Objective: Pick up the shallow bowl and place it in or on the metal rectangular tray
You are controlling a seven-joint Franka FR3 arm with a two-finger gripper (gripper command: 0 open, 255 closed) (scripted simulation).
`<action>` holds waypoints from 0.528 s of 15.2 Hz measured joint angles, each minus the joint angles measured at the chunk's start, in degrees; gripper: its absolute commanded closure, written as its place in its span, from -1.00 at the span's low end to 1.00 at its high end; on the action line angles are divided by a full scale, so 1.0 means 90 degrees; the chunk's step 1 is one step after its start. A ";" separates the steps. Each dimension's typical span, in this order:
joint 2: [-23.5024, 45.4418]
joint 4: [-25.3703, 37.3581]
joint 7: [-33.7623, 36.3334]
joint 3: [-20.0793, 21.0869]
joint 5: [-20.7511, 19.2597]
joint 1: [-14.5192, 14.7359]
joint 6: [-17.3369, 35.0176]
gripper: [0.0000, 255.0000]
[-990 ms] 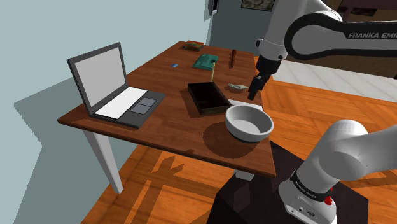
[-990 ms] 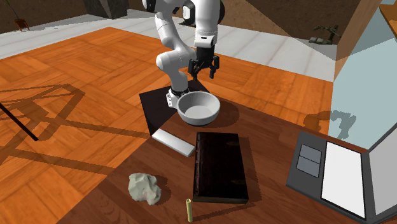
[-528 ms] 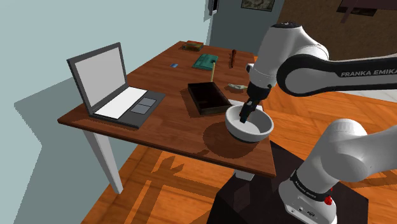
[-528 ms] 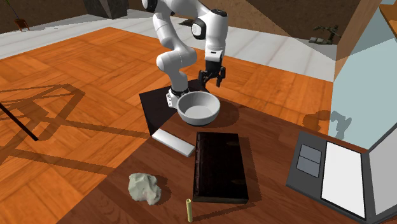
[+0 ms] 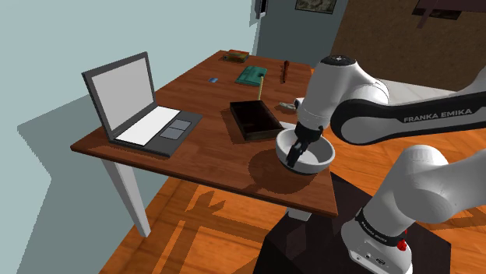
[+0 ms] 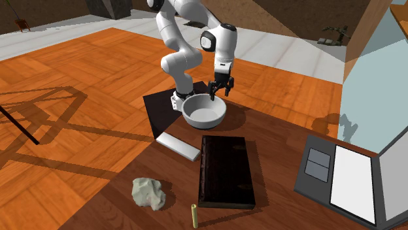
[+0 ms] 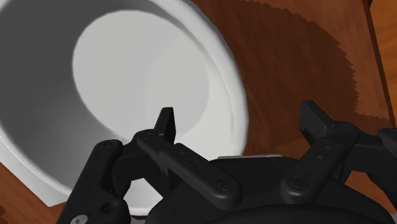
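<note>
Shallow white bowl (image 5: 314, 153) at a corner of the wooden table (image 5: 202, 159), near the dark rectangular tray (image 5: 255, 119), its rim straddled by the gripper's (image 5: 294, 159) parted fingers, one inside, one outside.

shoulder: beside stand (image 5: 305, 249), over table (image 5: 204, 158) | exterior: across table, facing arm (image 6: 221, 40) | wrist: close over bowl (image 7: 127, 57)

Wooden table (image 5: 210, 167) on a wood floor (image 6: 78, 72). Laptop (image 5: 140, 105) open at the shoulder view's left end, screen blank grey. Far end: green book (image 5: 251, 75), brown upright piece (image 5: 285, 71) near it, small blue chip (image 5: 212, 79), flat dark item (image 5: 235, 56) at the far edge. Second exterior view — pale crumpled lump (image 6: 149, 193), yellow peg (image 6: 194, 215) upright near it, white slab (image 6: 178, 146) lying flat by the table edge
</note>
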 measured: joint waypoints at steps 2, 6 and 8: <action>0.0114 -0.0127 0.0009 0.0020 0.0000 -0.0015 0.0240 -1.00; 0.0195 -0.0220 0.0014 0.0033 0.0000 -0.0026 0.0418 -1.00; 0.0200 -0.0225 0.0012 0.0032 -0.0002 -0.0029 0.0429 -1.00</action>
